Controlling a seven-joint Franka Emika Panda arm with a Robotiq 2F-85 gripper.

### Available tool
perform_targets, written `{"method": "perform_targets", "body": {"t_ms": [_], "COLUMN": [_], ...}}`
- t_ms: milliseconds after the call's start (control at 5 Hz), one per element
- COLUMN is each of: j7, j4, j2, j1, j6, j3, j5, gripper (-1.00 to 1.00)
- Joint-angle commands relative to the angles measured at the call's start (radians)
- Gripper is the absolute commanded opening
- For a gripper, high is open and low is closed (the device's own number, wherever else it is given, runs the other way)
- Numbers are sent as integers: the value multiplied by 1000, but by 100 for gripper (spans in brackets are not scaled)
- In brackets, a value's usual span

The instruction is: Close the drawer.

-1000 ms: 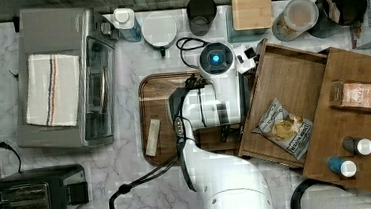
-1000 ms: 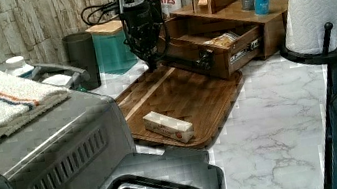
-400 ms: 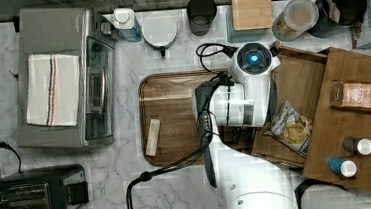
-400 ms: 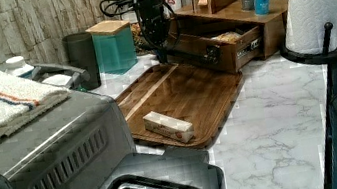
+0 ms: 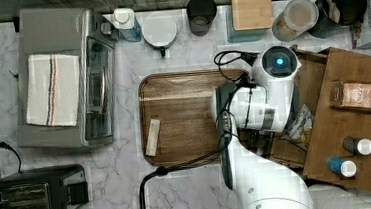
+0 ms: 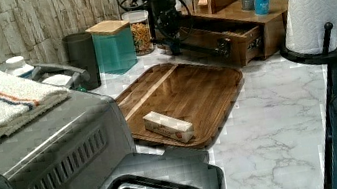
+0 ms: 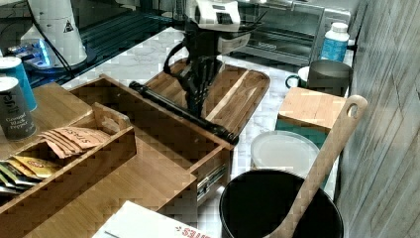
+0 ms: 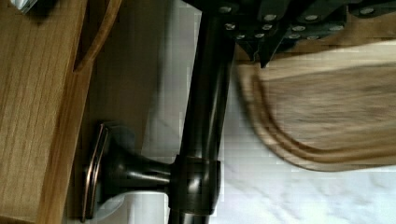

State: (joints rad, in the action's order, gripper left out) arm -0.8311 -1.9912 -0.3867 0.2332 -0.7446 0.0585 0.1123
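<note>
The drawer [image 7: 163, 134] of medium-brown wood stands partly out of its cabinet, with a snack packet [image 5: 299, 123] lying inside. A dark bar handle [image 8: 203, 116] runs across its front [image 6: 230, 47]. My gripper [image 7: 194, 110] points down at that handle [image 7: 183, 113], shut and pressed against the bar on the tray side, holding nothing. In the wrist view the fingertips [image 8: 264, 53] sit right beside the bar. In the top view my arm [image 5: 259, 108] covers the drawer's front edge. The left view has the gripper [image 6: 175, 48] near the handle's middle.
A dark round-cornered wooden tray [image 5: 182, 89] with a small box [image 5: 152, 136] lies just in front of the drawer. The cabinet top [image 5: 360, 121] carries two cans and a tea rack. Jars line the back wall; a paper towel roll [image 6: 317, 1] stands beside the cabinet.
My arm has moved toward the top view's right, and the drawer has slid further into its cabinet, so less of its inside shows.
</note>
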Motion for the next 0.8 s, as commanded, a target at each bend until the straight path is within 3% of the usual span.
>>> {"method": "perform_targets", "body": {"t_ms": [200,400,600,800], "j7": [-96,-100,-254,-256], "j4": [-12,6,-8,-8], "j2": [127,110,122,122], "j1": [251,253,299,290], "j6": [-25,-39,-19,-20], "j3": [186,220,173,182], "j5": [-44,-54,-158,-162], "gripper": [-100,-100,-100,-100]}}
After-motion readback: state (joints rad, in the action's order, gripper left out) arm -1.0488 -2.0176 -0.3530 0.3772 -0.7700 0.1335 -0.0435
